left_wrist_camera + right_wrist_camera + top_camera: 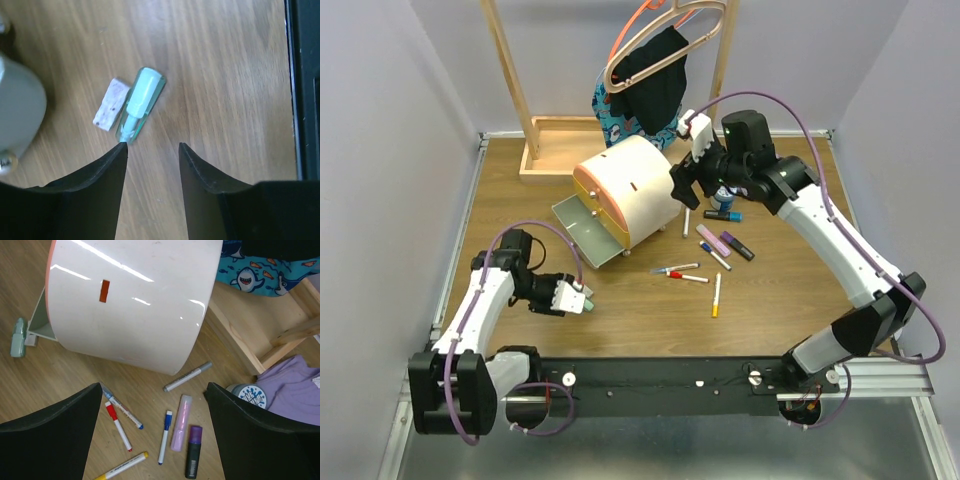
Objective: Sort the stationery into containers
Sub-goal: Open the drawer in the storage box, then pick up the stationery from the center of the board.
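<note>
The chest [630, 190] stands mid-table, just in front of the rack base [555, 150], which sits at the far edge. A drawer [582, 235] juts from the chest's face toward the near left. Just off the drawer's outer corner an eraser [111, 103] and a short capped stick [141, 102] lie side by side, touching or nearly so. In front of and right of the chest, pens [688, 277] lie scattered on the table [770, 310]. Behind them a small tub [248, 394] sits against the cloth [292, 395].

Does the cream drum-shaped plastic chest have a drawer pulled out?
Yes, a grey-green drawer sticks out from the front of the cream drum-shaped plastic chest.
</note>
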Robot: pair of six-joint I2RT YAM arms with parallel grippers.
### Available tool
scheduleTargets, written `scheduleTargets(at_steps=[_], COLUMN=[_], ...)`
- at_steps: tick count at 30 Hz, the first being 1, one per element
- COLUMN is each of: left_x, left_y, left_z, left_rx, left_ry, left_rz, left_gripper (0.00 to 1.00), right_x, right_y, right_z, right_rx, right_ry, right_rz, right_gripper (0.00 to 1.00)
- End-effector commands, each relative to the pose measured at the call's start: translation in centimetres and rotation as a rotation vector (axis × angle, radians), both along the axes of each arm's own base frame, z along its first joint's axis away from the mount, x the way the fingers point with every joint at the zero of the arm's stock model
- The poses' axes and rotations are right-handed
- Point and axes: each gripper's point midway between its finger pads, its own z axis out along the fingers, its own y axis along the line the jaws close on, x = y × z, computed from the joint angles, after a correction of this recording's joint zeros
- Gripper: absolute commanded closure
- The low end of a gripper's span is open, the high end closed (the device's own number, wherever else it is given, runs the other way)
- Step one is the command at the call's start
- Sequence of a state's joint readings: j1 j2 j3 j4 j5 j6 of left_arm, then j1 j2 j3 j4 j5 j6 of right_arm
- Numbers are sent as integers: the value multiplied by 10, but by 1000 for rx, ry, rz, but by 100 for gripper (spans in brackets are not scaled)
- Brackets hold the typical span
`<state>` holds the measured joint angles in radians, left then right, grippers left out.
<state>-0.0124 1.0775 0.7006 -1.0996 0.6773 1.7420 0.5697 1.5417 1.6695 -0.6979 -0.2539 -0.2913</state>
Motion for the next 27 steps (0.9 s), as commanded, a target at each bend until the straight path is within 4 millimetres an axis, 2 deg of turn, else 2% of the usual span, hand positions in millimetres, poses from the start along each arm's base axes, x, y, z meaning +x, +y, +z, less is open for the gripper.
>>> scheduleTargets(at_steps=[1, 3, 7, 15, 27], left_x=[8, 6, 13, 18, 11], left_y=[-4, -7, -18, -35, -35], left_z=[-10, -13, -14, -26, -53], left_rx=[50, 40, 22, 41, 107], left_ry=[-128, -82, -62, -6, 42], left_rz=[-212, -235, -250, -282, -326], left_gripper=[50, 53, 54, 56, 57], right_x=[-11, -12, -15, -16, -12], right_y=[-17, -21, -24, -29, -33], right_z=[0, 0, -5, -11, -16], right_rx=[-51, -52, -63, -75, -77], right_ry=[-48, -59, -58, -58, -50], right_rz=[-12, -22, -27, -34, -49], right_gripper=[7, 7, 7, 7, 7])
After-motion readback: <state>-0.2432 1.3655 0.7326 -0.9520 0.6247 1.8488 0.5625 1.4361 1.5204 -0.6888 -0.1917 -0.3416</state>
